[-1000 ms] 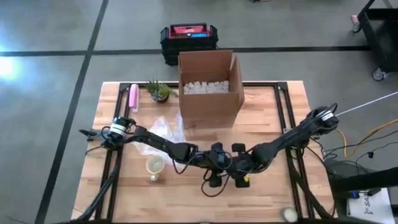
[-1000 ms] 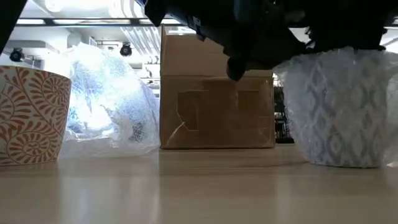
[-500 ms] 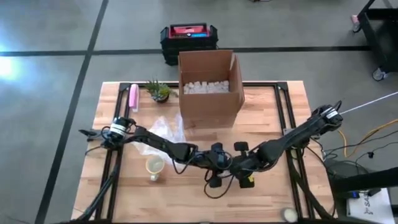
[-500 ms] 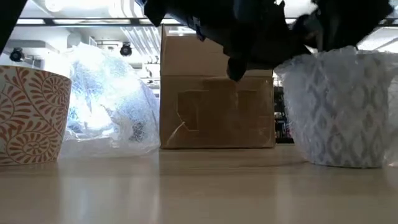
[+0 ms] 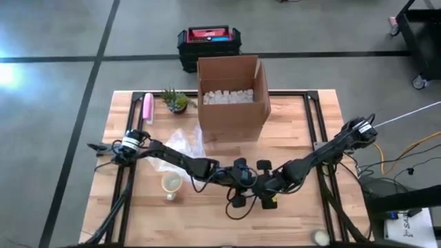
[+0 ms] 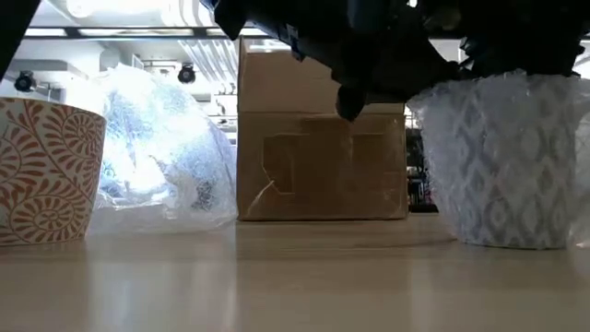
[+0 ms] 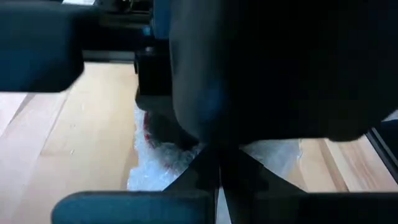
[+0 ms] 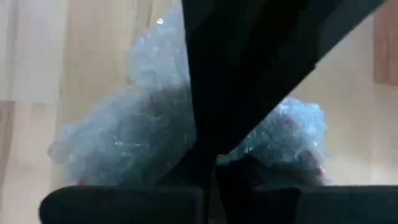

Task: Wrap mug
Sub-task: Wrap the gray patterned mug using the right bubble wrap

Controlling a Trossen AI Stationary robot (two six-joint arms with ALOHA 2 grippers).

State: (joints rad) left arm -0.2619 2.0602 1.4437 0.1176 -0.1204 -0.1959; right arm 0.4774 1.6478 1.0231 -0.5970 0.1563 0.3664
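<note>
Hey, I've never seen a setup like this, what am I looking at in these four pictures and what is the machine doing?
It is a robot with two dark arms at a wooden table. One picture looks straight down on the table, one sits at table-top height, and two come from cameras on the arms' wrists.

From above, the left gripper and the right gripper meet near the front middle of the table, over a mug wrapped in bubble wrap. Both wrist views look down on that wrap; whether the fingers are open or shut is hidden.

Also on the table: a bare patterned mug, a loose heap of bubble wrap, an open cardboard box, a small plant and a pink object.
</note>
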